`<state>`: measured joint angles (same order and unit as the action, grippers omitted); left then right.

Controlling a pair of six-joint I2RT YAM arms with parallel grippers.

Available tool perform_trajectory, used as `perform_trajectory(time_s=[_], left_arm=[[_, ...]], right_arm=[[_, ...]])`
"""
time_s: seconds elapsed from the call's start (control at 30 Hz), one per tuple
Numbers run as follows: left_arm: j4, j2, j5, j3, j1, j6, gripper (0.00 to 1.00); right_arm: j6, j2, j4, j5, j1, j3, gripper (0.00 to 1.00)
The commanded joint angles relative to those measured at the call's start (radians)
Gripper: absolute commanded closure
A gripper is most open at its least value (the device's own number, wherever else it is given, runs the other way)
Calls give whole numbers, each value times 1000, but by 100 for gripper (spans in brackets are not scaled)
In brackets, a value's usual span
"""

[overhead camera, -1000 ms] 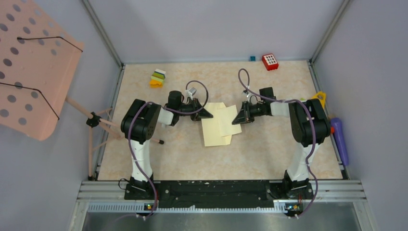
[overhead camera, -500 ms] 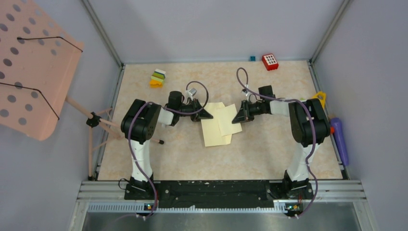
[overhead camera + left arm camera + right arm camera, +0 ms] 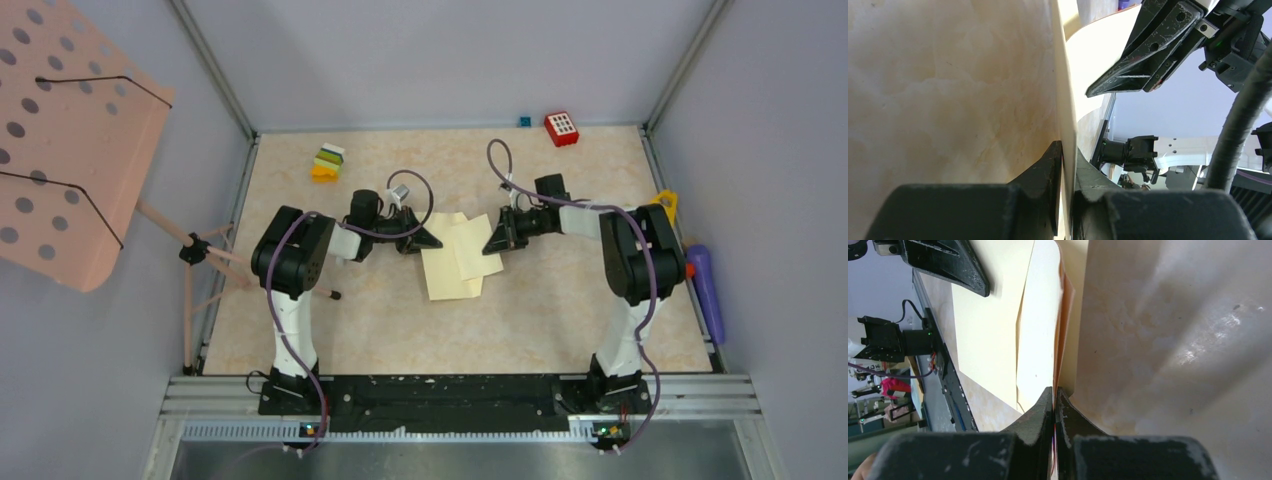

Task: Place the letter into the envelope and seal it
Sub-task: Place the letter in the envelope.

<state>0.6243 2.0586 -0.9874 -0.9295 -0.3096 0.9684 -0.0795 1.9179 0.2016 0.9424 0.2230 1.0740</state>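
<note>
Two claws clamp paper: the left gripper [image 3: 1066,150] pinches the left edge of the envelope [image 3: 445,280] at the middle of the table [image 3: 560,300], and the right gripper [image 3: 1054,392] nips the letter [image 3: 478,250] lying across it. Pulling them apart too hard risks a tear.

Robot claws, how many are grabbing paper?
2. The left gripper pinches the larger pale yellow sheet near its left edge; the right gripper pinches the smaller sheet at its right edge. No others seem hidden.
</note>
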Motion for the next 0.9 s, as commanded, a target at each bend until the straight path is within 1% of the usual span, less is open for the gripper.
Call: perform_trajectory(time_s=[0.0, 0.23, 0.63, 0.87], left_arm=[[22, -8, -12, -22, -3, -20, 85], [18, -8, -13, -20, -3, -22, 85], [17, 1, -12, -24, -3, -20, 85], [17, 6, -13, -26, -3, -20, 85]], right_arm=[[-43, 2, -83, 23, 28, -1, 100], [-127, 18, -152, 57, 35, -13, 100], [-182, 71, -194, 94, 42, -25, 99], [-239, 83, -274, 126, 52, -20, 99]])
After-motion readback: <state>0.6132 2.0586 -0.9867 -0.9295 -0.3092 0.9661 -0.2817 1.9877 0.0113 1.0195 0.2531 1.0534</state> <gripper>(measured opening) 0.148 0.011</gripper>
